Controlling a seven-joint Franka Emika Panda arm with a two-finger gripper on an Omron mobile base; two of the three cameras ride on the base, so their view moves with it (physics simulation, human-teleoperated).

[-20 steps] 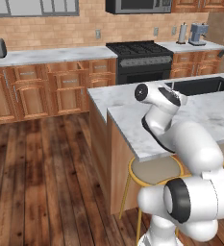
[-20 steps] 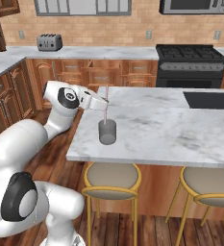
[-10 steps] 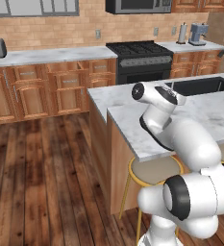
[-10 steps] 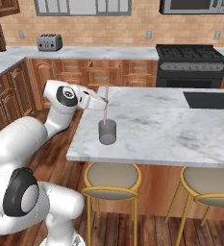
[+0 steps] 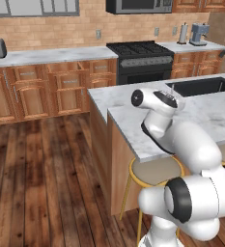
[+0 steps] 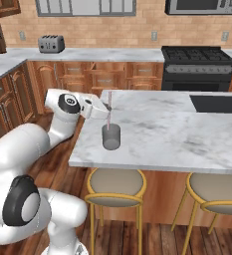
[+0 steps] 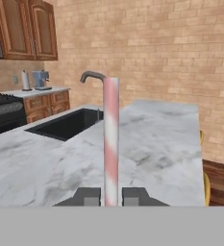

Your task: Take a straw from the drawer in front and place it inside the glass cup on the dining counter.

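My gripper [image 6: 105, 112] is shut on the pale pinkish-red straw [image 6: 109, 105], which stands upright. It hangs over the greyish glass cup [image 6: 111, 137], near the left end of the white marble dining counter [image 6: 177, 134]. The straw's lower end reaches about the cup's rim; I cannot tell whether it is inside. In the hand view the straw [image 7: 111, 139] rises between my two dark fingertips [image 7: 87, 196], at the gripper [image 7: 111, 198]. A brown drawer [image 6: 106, 78] in the far cabinet row looks slightly pulled out.
A black sink [image 7: 65, 123] with a curved faucet [image 7: 91, 76] is set into the counter beyond the straw. Round stools [image 6: 116, 185] stand under the overhang. A toaster [image 6: 51, 44] and a black stove [image 6: 197, 67] line the brick back wall.
The hand with the straw has shifted only very slightly above the cup; nothing else has moved.
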